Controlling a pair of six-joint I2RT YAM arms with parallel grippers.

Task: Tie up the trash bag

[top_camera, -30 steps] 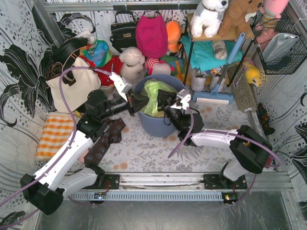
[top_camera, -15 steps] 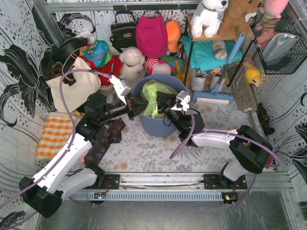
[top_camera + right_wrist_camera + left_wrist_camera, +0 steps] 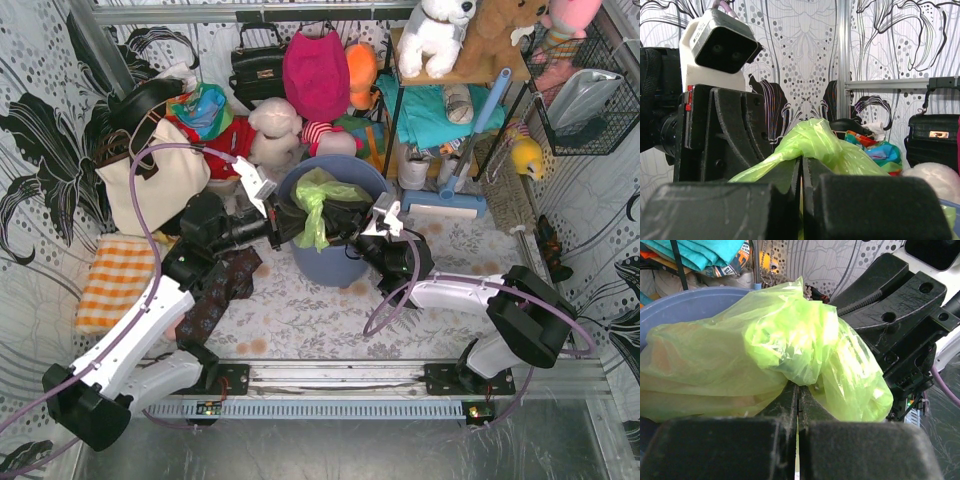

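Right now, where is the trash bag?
In the top view, the trash bag sits in the blue bin at table centre, its top held between the left tool and right tool.

No word, label, brand or number can be read on the trash bag (image 3: 790, 340) or on anything around it.

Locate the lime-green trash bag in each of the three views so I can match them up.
Top external: the trash bag is at centre, bunched in the mouth of the blue-grey bin.
Left wrist: it fills the middle, pinched by the shut left claw.
Right wrist: low centre, pinched by the shut right claw.
Shared landmark: the left claw, left of the bag from above and at left in the right wrist view.
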